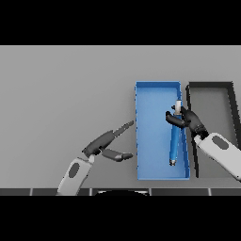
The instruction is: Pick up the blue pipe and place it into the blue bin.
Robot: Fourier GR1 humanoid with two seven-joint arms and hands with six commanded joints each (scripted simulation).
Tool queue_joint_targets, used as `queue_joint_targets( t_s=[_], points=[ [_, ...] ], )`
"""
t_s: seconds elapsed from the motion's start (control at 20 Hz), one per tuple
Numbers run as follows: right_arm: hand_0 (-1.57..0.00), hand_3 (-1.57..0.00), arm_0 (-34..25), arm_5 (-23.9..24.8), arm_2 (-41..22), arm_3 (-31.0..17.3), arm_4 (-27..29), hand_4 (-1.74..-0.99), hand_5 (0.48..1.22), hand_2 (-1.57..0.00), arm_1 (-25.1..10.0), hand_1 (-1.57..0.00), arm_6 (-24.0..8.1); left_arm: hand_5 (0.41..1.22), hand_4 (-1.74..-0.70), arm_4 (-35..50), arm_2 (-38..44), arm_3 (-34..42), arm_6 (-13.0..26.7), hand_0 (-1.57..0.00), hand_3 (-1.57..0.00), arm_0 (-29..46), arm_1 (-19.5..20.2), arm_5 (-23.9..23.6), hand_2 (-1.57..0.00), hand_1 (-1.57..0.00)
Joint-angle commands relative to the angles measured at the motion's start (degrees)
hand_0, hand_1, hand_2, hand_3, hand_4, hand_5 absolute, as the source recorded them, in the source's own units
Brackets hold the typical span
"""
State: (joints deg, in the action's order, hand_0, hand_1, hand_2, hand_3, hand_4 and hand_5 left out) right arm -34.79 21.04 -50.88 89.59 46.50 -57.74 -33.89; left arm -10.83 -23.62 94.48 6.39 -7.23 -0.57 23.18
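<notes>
Fingers [175, 119] of the right hand [190, 120] are curled around the blue pipe [175, 136], which is held inside the blue bin [160, 174], probably for release; the left hand [101, 145] is relaxed.

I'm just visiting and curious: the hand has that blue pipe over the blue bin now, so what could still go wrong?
1. The right hand grips the blue pipe near its upper end, so the long lower part might swing or tip on release.
2. The pipe hangs close to the blue bin's right wall; it may catch that rim or slide toward the black bin beside it.
3. The left hand rests open just left of the blue bin and could nudge it.
</notes>
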Motion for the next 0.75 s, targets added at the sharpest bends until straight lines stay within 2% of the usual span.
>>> queue_joint_targets(
  t_s=[0.0, 0.15, 0.3, 0.7],
  points=[
    [-0.06, -0.03, -0.5, -0.6, -0.6, -0.5, -0.2, -1.056, 0.817, -0.06, -0.1, -0.06, -1.1, 0.427, -0.89, -0.1, 0.1, 0.0, 0.2, 0.00, 0.00, -0.2, 0.0, -0.1, 0.00, 0.00],
    [-0.03, -0.02, -1.0, -1.2, -1.9, -1.7, -0.6, -1.038, 0.734, -0.03, -0.4, -0.03, -1.0, 0.429, -0.89, -0.5, 0.0, 0.0, 0.9, 0.00, 0.00, -0.4, -0.2, -0.5, 0.00, 0.00],
    [-0.02, -0.01, -1.7, -1.4, -3.1, -2.1, -0.4, -1.030, 0.682, -0.01, -0.5, -0.01, -1.1, 0.429, -0.89, -0.4, 0.2, 0.0, 1.4, 0.00, 0.00, -0.7, -0.3, -0.6, 0.00, 0.00],
    [-0.01, 0.00, -3.0, -2.6, -4.2, -3.2, 0.3, -1.022, 0.643, -0.01, -0.1, -0.01, -0.6, 0.431, -0.88, -0.5, -0.2, -0.1, 1.0, 0.00, 0.00, -0.9, -0.6, -0.5, 0.00, 0.00]
  ],
)
